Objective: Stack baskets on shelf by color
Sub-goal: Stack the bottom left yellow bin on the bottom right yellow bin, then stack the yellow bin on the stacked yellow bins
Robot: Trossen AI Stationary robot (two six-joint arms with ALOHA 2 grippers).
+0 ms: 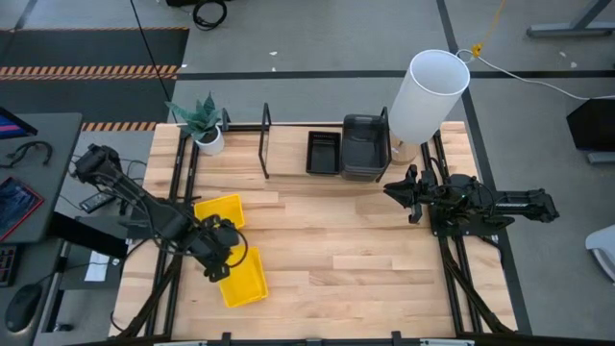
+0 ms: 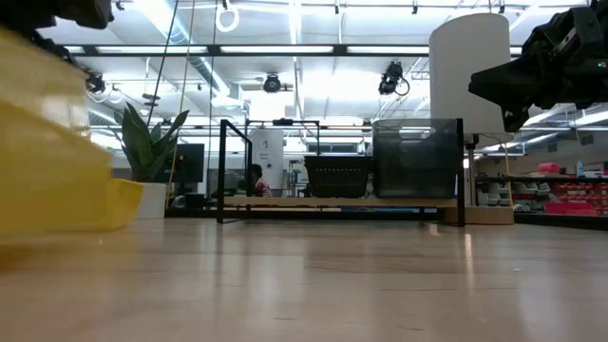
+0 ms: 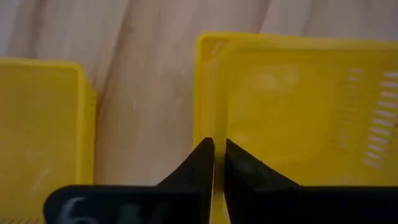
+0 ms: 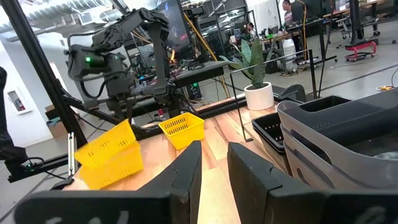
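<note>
My left gripper [image 1: 219, 254] [image 3: 218, 144] is near the table's front left, shut on a bright yellow basket [image 1: 244, 280]. In the right wrist view that basket [image 4: 111, 158] looks like two nested ones, tilted. A single yellow basket [image 1: 222, 209] [image 4: 181, 129] sits flat on the tabletop just beyond it. The low wooden shelf [image 1: 240, 160] with black frames runs along the far edge. On it stand a small black basket [image 1: 323, 152] and a stack of dark grey baskets [image 1: 365, 146]. My right gripper [image 1: 392, 189] [image 4: 214, 158] hovers open in front of the grey stack, touching nothing. My left gripper pinches the yellow basket's side wall [image 3: 205, 118] near a corner, one finger inside the basket and one outside. It comes from above, pointing down. The basket hangs tilted, its held side highest; whether its low edge touches the table, I cannot tell.
A potted plant [image 1: 204, 127] stands at the shelf's left end and a tall white cylinder [image 1: 429, 94] at its right end. Bare tabletop [image 1: 346, 250] lies between the two arms. A person sits far behind the table [image 2: 256, 179].
</note>
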